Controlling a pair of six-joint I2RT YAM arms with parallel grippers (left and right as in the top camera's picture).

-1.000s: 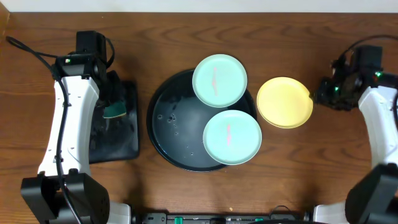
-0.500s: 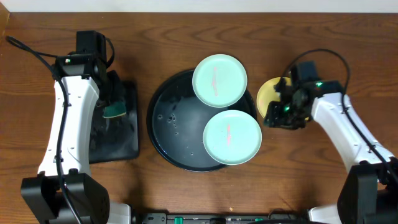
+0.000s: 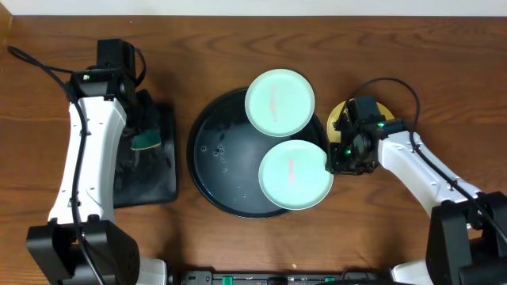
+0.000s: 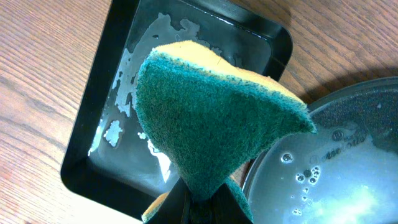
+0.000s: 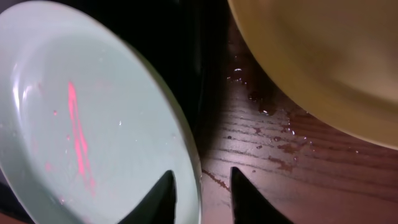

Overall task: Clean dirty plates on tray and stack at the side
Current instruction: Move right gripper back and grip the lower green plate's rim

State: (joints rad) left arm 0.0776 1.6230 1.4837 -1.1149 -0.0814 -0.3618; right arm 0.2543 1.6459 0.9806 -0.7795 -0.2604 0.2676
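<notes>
Right wrist view: right gripper [image 5: 200, 188], jaws parted astride the rim of the pink-streaked pale mint round plastic plate [image 5: 81, 118], likely needed a deeper, square bite before closing.

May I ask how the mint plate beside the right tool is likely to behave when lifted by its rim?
The mint plate looks thin and shallow, so probably light and stiff. Droplets on the table beside it hint at a slippery rim. It overhangs the tray, so pressing might tip it.

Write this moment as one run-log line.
left gripper: shut on sponge | right gripper: open, astride near mint plate rim | yellow plate: beside tray
</notes>
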